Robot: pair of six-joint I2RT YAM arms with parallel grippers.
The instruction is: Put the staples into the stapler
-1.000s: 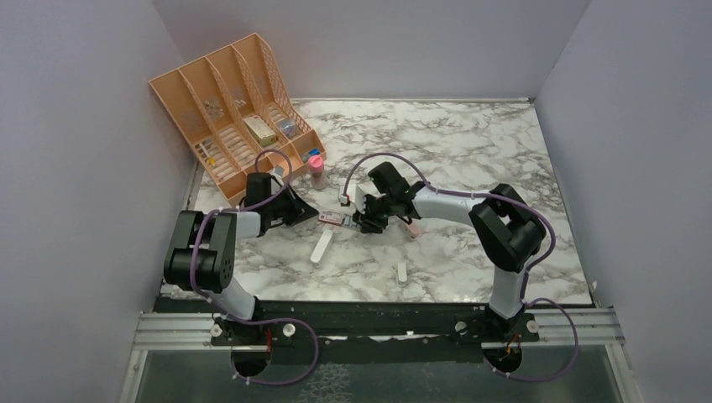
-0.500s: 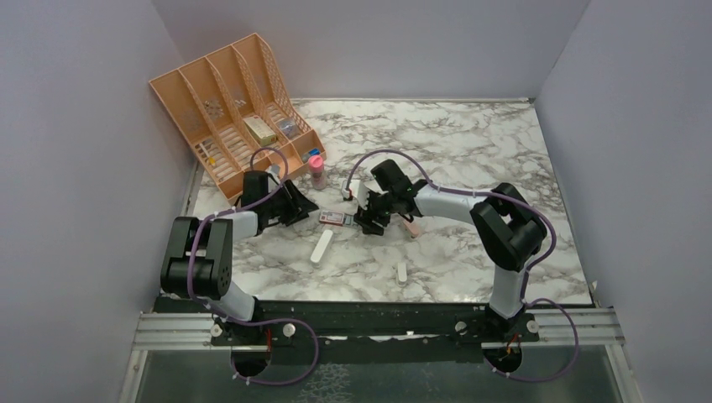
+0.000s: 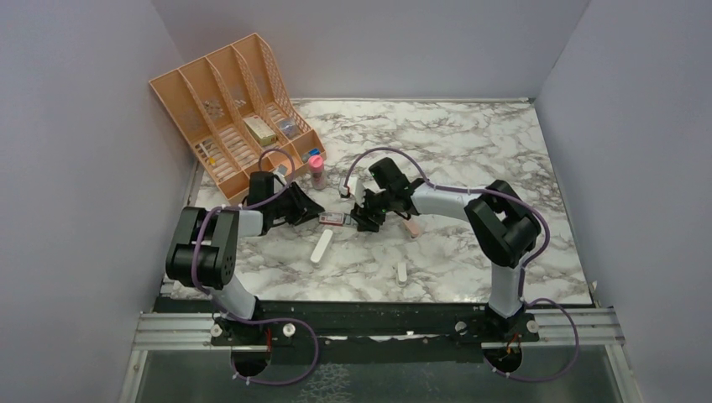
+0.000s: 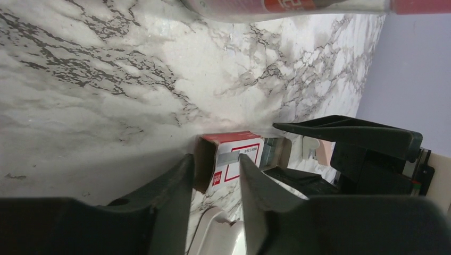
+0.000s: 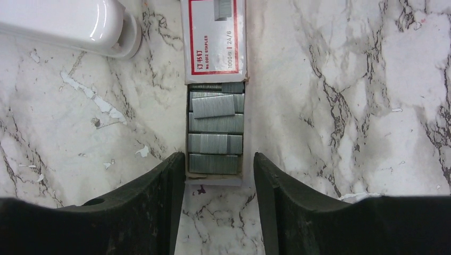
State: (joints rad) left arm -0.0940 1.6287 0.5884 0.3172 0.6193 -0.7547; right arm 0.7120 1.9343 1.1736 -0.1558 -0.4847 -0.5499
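Note:
The staples lie as silvery strips in a grey tray, slid partly out of a red-and-white sleeve. My right gripper is open. Its fingertips flank the tray's near end, with a gap on the right side. My left gripper is open at the sleeve's other end, one finger low by the table and one above the sleeve's top face. From above, the sleeve sits between the left gripper and the right gripper. The white stapler lies just in front.
A pink-capped bottle stands behind the sleeve. A peach desk organizer fills the back left corner. A pink object lies by the right arm, and a small white piece lies nearer the front edge.
My left gripper went from shut to open, backed off a little, then came back to the sleeve's end. My right gripper's jaws spread wider at the tray.

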